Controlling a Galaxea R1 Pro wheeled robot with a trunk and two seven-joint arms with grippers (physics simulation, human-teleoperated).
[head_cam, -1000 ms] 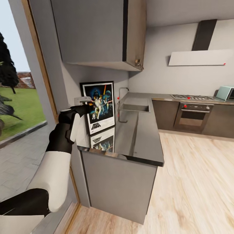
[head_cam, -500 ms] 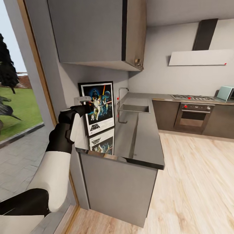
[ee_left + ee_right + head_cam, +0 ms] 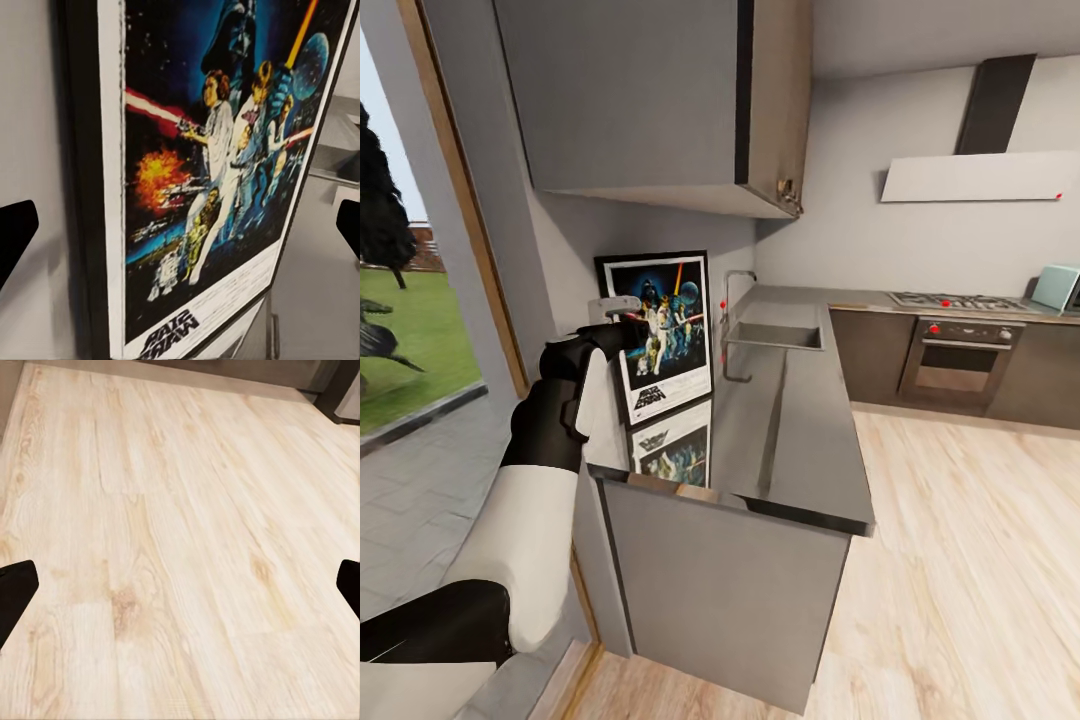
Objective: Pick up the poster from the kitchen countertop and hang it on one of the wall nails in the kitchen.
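**Q:** What does the figure show of the step in hand?

**A:** The approach to the grasp. The poster (image 3: 663,332) stands upright at the near end of the glossy worktop (image 3: 800,440), leaning back against the wall beneath the upper cabinet (image 3: 650,100), its lower edge on the slab and its reflection below it. The left gripper (image 3: 618,312) is raised level with the poster's upper left part, at its outer framed edge.

**Q:** Are the jaws parted?

**A:** In the left wrist view the two dark fingertips (image 3: 16,232) sit wide apart at either margin, with the poster (image 3: 217,172) between them and nothing held: the left gripper is spread. The right gripper (image 3: 180,585) is likewise spread and empty, hanging over the wooden floor (image 3: 172,510).

**Q:** What does a good grasp call for here?

**A:** Probably one finger slipped behind the black frame, on the wall side, and one in front, closing on the frame's edge rather than on the printed face. The gap behind the frame looks narrow, so a slow, square advance seems wise; a skewed push could slide the poster along the mirror-like worktop toward the sink (image 3: 772,334).

**Q:** And the hanging?

**A:** No wall nail can be made out with certainty in these views.
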